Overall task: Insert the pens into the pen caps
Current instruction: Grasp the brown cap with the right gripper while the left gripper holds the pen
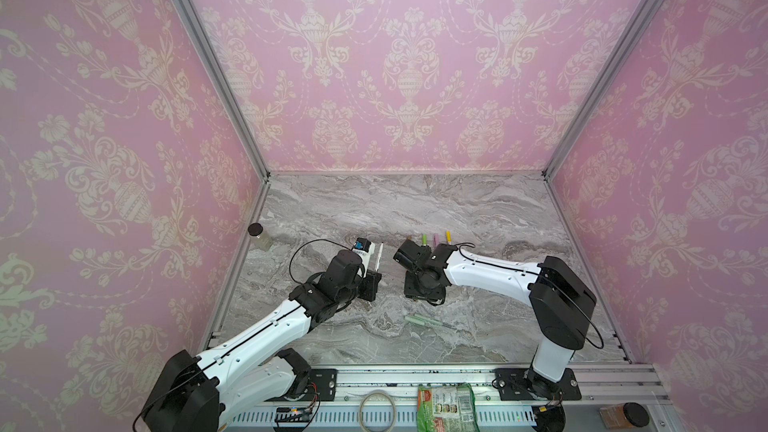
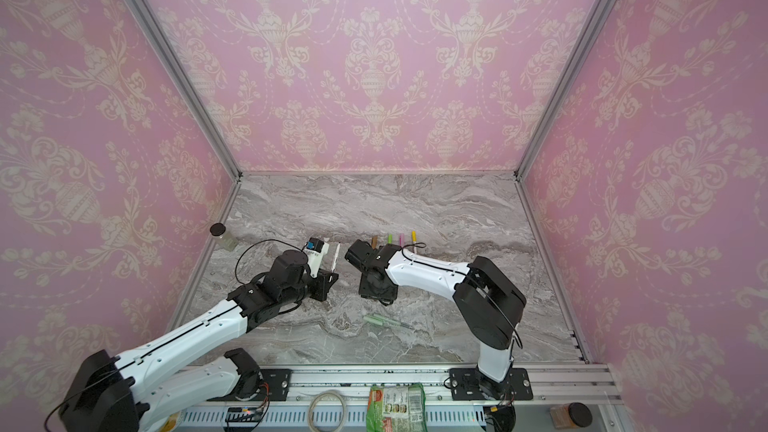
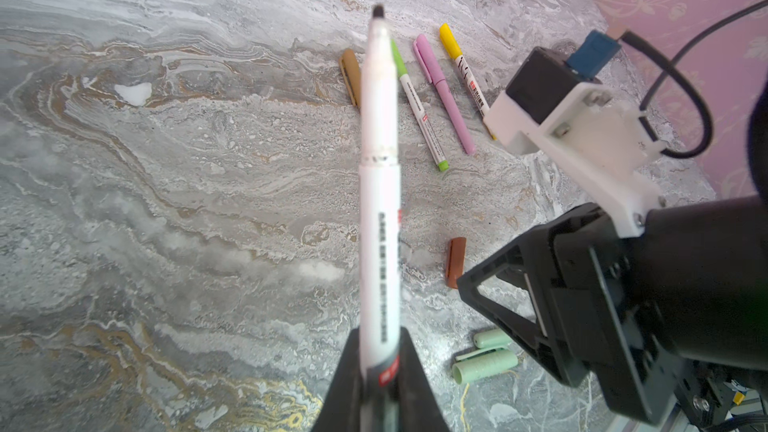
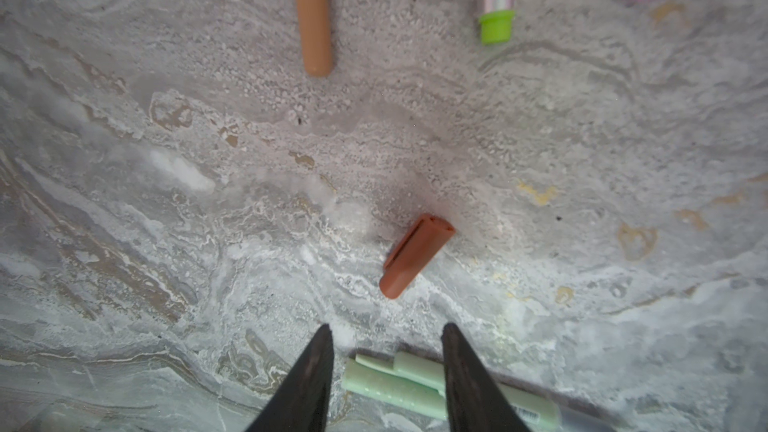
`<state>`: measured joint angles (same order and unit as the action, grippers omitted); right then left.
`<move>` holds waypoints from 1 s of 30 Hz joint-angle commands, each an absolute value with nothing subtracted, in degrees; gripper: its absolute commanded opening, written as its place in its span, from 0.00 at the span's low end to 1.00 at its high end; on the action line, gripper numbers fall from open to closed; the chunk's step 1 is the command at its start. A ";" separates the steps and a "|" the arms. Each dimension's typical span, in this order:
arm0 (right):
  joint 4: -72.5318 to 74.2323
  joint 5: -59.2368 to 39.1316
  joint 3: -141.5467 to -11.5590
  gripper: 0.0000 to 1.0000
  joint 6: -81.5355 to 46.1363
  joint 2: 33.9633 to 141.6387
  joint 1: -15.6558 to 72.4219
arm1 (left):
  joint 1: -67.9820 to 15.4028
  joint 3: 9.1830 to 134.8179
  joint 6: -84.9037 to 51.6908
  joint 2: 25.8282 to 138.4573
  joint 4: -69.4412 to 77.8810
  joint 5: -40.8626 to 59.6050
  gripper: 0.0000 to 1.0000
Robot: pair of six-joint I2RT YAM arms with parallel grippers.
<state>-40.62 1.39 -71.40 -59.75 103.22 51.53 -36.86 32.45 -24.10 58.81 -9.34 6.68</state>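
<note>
Starting from the marble surface (image 1: 457,209), we see both arms reaching toward its middle in both top views. The left gripper (image 3: 380,351) is clamped on the rear of a white pen (image 3: 379,201), whose barrel runs straight out from the fingers to a bare dark tip. The right gripper (image 4: 386,328) stands roughly half open and empty, pointing down at the surface. Farther back lies a row of four pens (image 3: 444,93), brown, green, pink and yellow, which appear capped. A pale green pen (image 4: 536,411) and a pale green cap (image 4: 390,388) lie together right under the right fingers. The brown cap (image 4: 415,255) lies loose just ahead of those fingertips, apart from them. Its long axis slants across the line of the gap, and we can tell that the far end is the mouth. We judge the right arm the nearer and the free one, so it should turn to square its jaws across that cap.
</note>
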 commanded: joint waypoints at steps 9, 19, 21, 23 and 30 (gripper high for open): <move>-38.23 2.13 -70.92 0.35 -60.03 108.20 50.55 | -36.40 32.16 -24.73 58.01 -8.96 5.55 0.00; -38.06 2.98 -70.51 0.17 -58.92 110.45 49.94 | -36.36 32.65 -24.46 58.93 -8.95 5.45 0.00; -37.73 3.07 -70.28 0.16 -58.88 110.87 49.89 | -36.37 32.83 -24.35 59.15 -8.96 5.40 0.00; -37.33 2.99 -69.92 0.13 -58.85 111.33 49.81 | -36.38 32.94 -24.25 59.49 -8.94 5.53 0.00; -36.91 2.77 -68.96 0.00 -58.71 110.00 49.76 | -36.32 33.84 -24.26 60.51 -8.95 5.97 0.00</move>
<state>-36.16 1.56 -71.29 -59.59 108.84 50.22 -36.86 32.47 -24.10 60.05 -9.21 6.68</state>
